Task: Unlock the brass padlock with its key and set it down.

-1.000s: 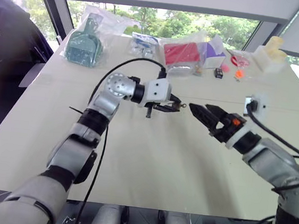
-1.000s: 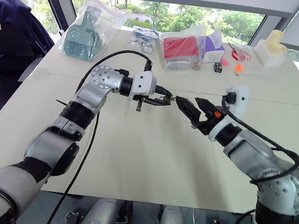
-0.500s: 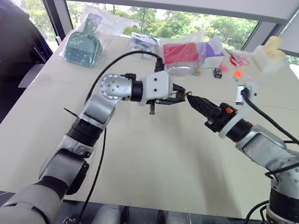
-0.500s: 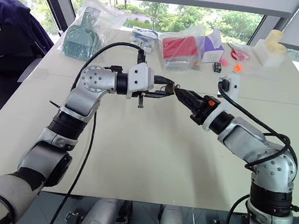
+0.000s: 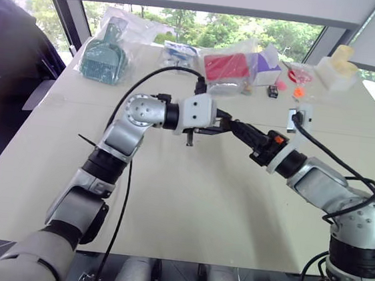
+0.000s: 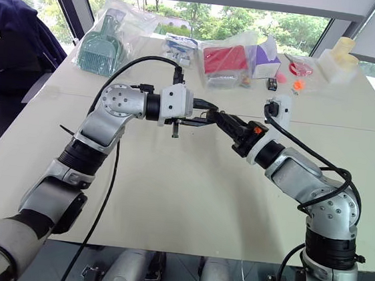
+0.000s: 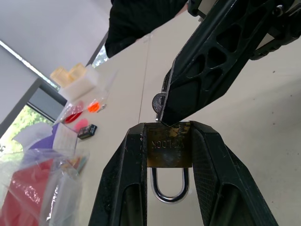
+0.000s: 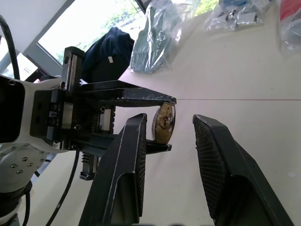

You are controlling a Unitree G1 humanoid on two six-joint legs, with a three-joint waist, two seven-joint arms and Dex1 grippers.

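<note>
Above the table (image 5: pixel 188 201), the left gripper (image 7: pixel 169 141) was clamped on the brass padlock (image 7: pixel 169 151), shackle toward its wrist. The key (image 8: pixel 163 123) stuck out from the padlock's end. The right gripper (image 8: pixel 170 136) had its fingers (image 8: pixel 128 155) apart around the key's round head, one finger just beside it.

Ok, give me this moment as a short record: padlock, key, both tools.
padlock: held above the table, shackle looks closed
key: sticks from the padlock's end opposite the shackle
left tool: shut on padlock
right tool: open, fingers either side of key
stage: not yet unlocked
</note>
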